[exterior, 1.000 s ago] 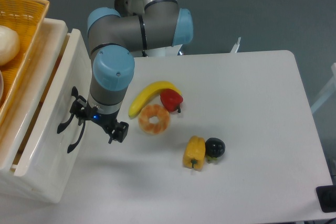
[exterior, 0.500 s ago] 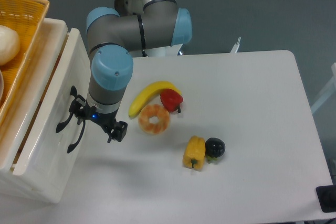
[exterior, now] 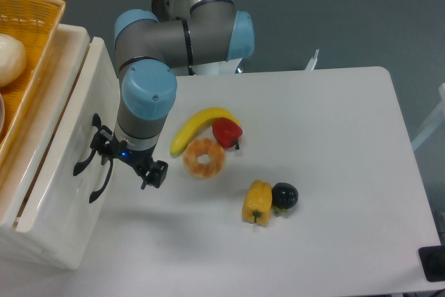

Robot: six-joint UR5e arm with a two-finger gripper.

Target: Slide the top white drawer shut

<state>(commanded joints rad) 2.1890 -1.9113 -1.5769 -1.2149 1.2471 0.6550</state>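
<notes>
The glossy cream-white plastic top drawer (exterior: 66, 172) sat at the table's left edge, its front panel facing right with a curved black handle (exterior: 85, 154). The black two-finger gripper (exterior: 128, 161) hung just beside that front, one finger at the handle; its fingers were parted wide. A yellow wicker basket (exterior: 31, 26) rested above the drawer.
</notes>
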